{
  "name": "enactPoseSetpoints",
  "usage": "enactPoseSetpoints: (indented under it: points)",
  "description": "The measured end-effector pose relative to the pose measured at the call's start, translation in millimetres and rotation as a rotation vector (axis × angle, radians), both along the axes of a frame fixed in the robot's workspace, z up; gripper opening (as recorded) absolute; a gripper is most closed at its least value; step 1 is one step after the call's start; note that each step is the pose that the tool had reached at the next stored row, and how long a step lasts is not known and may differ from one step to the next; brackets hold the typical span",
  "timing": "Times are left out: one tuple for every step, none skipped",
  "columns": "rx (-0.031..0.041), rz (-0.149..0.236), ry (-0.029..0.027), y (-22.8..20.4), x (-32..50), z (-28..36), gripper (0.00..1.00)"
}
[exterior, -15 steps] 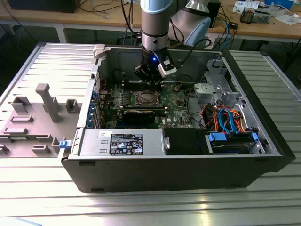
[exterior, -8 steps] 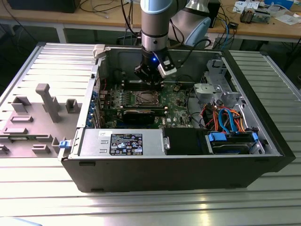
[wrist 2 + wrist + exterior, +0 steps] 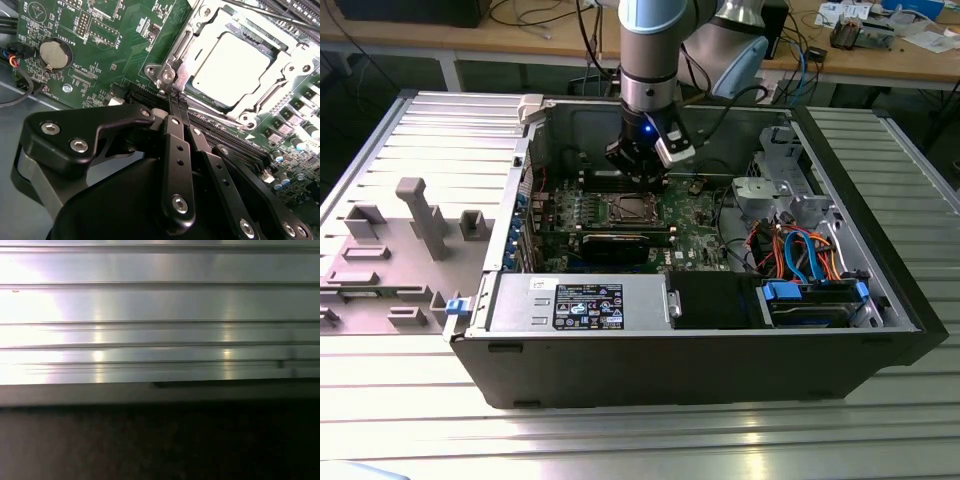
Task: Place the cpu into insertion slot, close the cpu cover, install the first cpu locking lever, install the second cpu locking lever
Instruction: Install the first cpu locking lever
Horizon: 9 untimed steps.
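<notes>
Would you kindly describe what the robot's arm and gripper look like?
The arm is a grey metal cylinder with a light-blue joint cap and a small blue light at the wrist. The gripper is matte black, with slim jointed fingers and silver screw heads.

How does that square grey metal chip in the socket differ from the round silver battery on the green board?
The grey metal chip is square, the silver battery a round disc. The chip looks larger than the battery. A silver metal frame plate lies over the chip's edges; the battery has nothing over it. Both lie flat on the green circuit board.
</notes>
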<state>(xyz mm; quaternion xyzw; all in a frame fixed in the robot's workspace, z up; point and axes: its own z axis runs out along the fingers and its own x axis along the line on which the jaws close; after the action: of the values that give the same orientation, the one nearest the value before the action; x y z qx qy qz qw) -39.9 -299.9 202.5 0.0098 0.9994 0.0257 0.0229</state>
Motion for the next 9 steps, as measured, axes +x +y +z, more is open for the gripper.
enactPoseSetpoints:
  points:
    - [-0.0003,0.000,0.0003,0.0,0.0,0.4,0.11]
    - [-0.0005,0.000,0.0005,-0.1,-0.1,0.8,0.11]
    - [-0.0004,0.000,0.0004,-0.1,0.0,1.1,0.11]
    - [-0.0003,0.000,0.0004,-0.1,0.0,1.5,0.11]
    - [-0.0001,0.000,0.0003,0.0,0.0,1.6,0.11]
    - [-0.0001,0.000,0.0003,0.0,0.0,2.0,0.11]
    - [-0.0002,0.000,0.0003,0.0,0.0,2.4,0.11]
    - [-0.0002,0.000,0.0004,-0.1,-0.1,2.8,0.11]
    - [-0.0001,0.000,0.0004,0.0,-0.1,3.3,0.11]
